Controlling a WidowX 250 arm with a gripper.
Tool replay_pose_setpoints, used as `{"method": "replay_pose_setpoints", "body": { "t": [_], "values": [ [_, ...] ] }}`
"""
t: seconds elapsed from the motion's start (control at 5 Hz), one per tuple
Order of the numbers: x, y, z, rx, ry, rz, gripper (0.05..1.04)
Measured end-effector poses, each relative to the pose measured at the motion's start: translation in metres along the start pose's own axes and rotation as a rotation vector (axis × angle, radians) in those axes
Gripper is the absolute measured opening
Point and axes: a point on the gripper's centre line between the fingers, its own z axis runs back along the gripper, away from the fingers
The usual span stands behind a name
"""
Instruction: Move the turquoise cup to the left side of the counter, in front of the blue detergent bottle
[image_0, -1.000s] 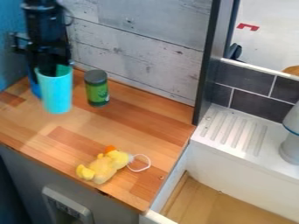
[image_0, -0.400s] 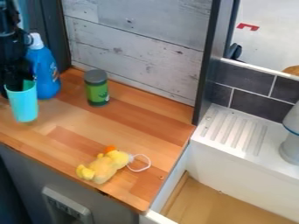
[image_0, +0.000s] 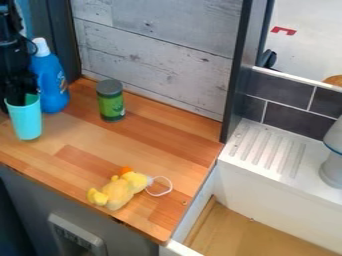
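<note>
Turquoise cup (image_0: 27, 121) now farther left, pincer (image_0: 17, 96) at rim, opening and hold cannot be told

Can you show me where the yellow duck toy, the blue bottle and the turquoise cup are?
Plush duck (image_0: 117, 192): camera view, on its body.
Blue bottle (image_0: 52, 80): camera view, on its side.
Turquoise cup (image_0: 27, 121): camera view, on its outer wall.

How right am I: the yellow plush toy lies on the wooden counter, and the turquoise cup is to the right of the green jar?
Not quite: the camera view shows the turquoise cup to the left of the green jar. The yellow plush toy does lie on the wooden counter.
</note>
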Motion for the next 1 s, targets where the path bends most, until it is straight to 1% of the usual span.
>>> {"method": "replay_pose_setpoints", "body": {
  "t": [0.2,0.4,0.6,0.8,1.0],
  "values": [
    [-0.005,0.000,-0.010,-0.004,-0.008,0.012,0.110],
    [-0.009,0.006,-0.012,-0.034,-0.057,0.032,0.133],
    [-0.010,0.008,-0.012,-0.052,-0.063,0.006,0.342],
    [-0.010,0.006,0.000,-0.056,-0.091,0.005,0.650],
    [-0.008,-0.002,0.052,-0.019,-0.218,0.008,0.931]
  ]
}}
